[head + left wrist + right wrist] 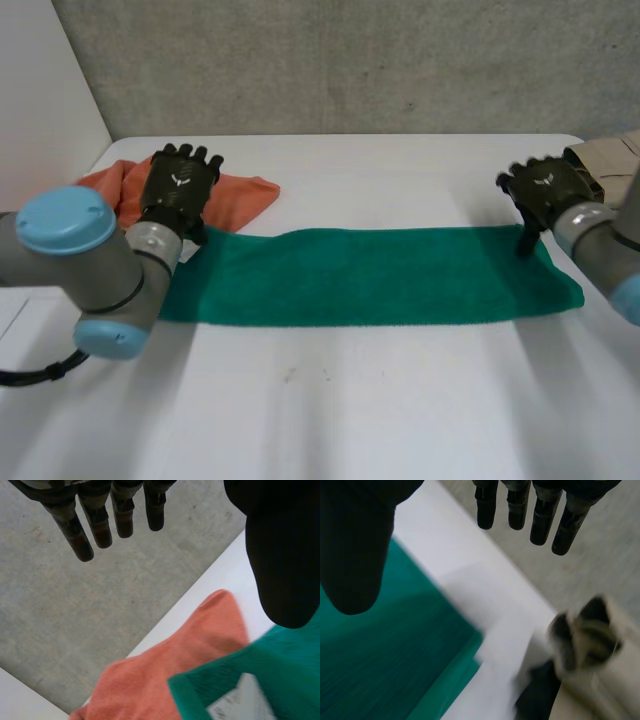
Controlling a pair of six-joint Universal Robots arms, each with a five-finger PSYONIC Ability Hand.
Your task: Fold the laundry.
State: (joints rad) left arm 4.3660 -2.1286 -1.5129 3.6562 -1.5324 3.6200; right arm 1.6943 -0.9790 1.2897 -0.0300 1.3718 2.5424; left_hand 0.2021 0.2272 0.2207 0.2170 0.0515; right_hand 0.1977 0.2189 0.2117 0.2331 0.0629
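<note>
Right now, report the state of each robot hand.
Left robot hand: open, fingers straight, holding nothing.
Right robot hand: open, holding nothing, by the green towel's corner.

White table (330, 420) against a grey, perhaps concrete wall (350, 60), white panel (40, 90) at left.

Orange cloth (245, 198) partly behind the left hand (180, 185); beige cloth (615, 155) cut off by the edge.

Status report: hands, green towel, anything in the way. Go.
Left hand open, at green towel's far left corner. Right hand open, at its far right corner. Towel flat, long strip. Orange cloth by left corner; beige garment by right hand.
</note>
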